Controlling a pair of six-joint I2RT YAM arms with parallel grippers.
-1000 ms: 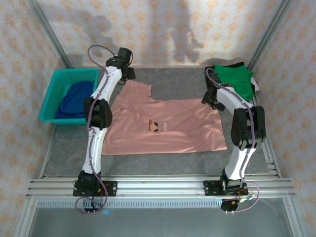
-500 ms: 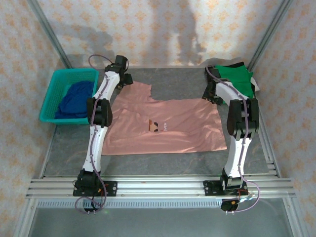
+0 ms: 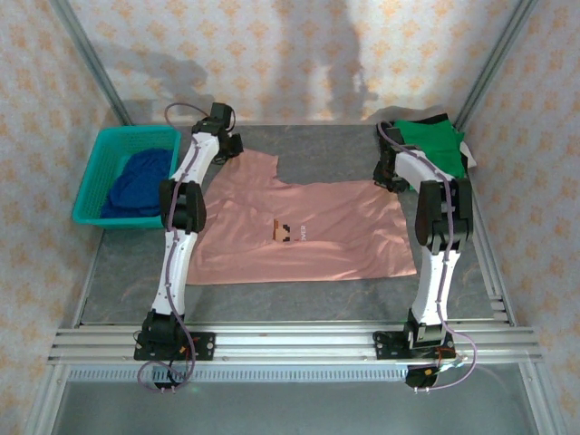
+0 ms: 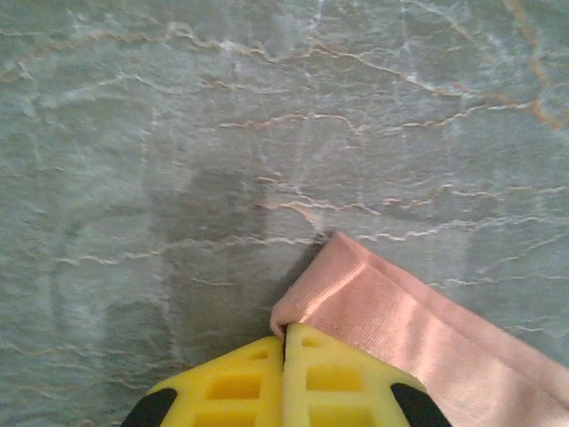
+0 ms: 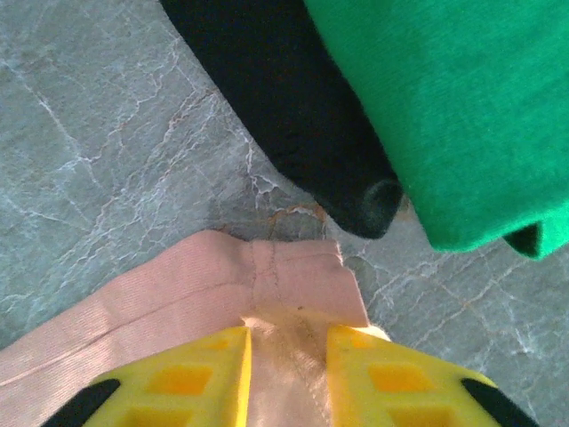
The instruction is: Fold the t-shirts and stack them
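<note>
Both arms stretch toward the frame's top. The left gripper (image 4: 284, 331) pinches shut on the pink shirt (image 3: 335, 237) at its upper-left corner; the right gripper (image 5: 286, 342) is closing on its upper-right corner, beside the green shirt (image 3: 435, 140).

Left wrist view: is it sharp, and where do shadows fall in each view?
Left wrist view: sharp, a soft grey shadow on the table left of the pink t-shirt. Right wrist view: sharp, evenly lit. Top external view: blurred shadows on the back wall.
</note>
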